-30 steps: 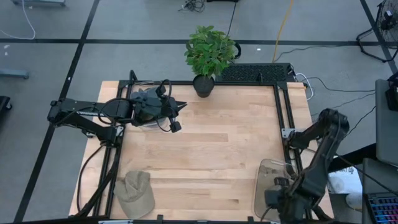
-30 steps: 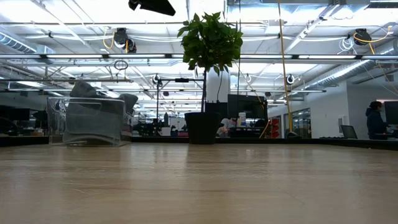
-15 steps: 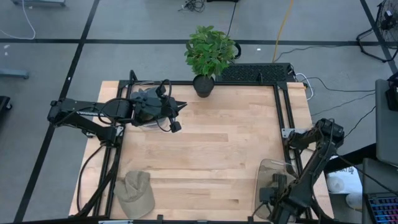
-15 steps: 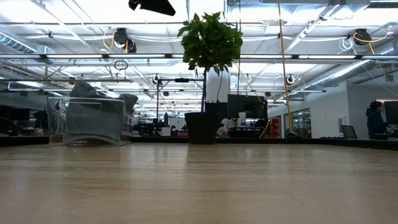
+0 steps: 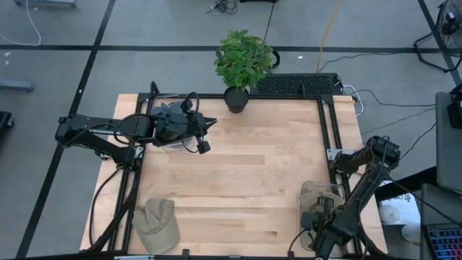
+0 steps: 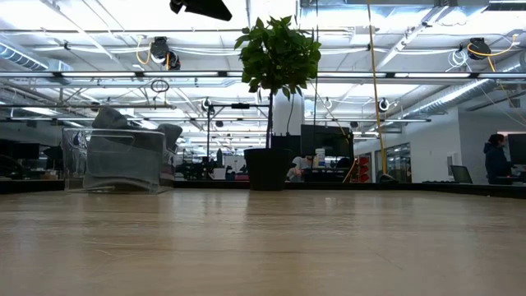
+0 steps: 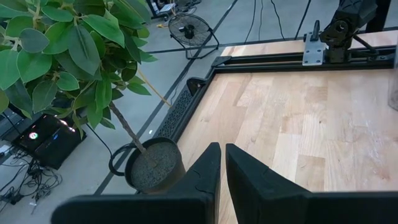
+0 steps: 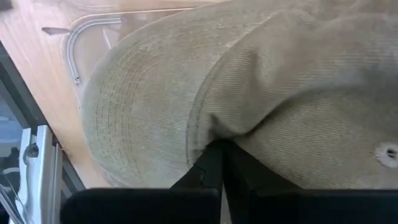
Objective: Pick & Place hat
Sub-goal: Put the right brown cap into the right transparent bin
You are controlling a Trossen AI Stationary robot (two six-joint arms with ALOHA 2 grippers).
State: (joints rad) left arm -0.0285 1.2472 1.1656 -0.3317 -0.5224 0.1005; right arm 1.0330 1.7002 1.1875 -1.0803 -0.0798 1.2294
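Note:
A khaki hat (image 8: pixel 205 81) fills the right wrist view and shows inside the clear bin (image 5: pixel 316 206) near the table's near right corner. My right gripper (image 5: pixel 318 218) is down on it and shut on its cloth. A second khaki hat (image 5: pixel 157 224) lies flat on the wood at the near left corner. My left gripper (image 7: pixel 222 158) is shut and empty. It hovers above the far left part of the table, beside a clear bin of dark hats (image 5: pixel 170 123), also seen in the low view (image 6: pixel 115 156). My right gripper pinches the khaki hat's crown (image 8: pixel 214 127) just behind the seam where the brim joins it. The cloth puckers in toward the shut fingers (image 8: pixel 208 165). The fingers come from above, pointing down. Whether the hat rests on the bin floor or is lifted, I cannot tell.
A potted plant (image 5: pixel 242 65) stands at the middle of the far edge and shows close in the left wrist view (image 7: pixel 149 171). A black rail frame (image 5: pixel 328 123) runs along the table's sides. Bare wood lies between the two bins (image 5: pixel 245 173).
My right arm has folded lower, and its gripper has moved a little toward the far edge, over the clear bin. Khaki cloth now shows inside the bin's outline where it looked pale before. The left arm has kept still.

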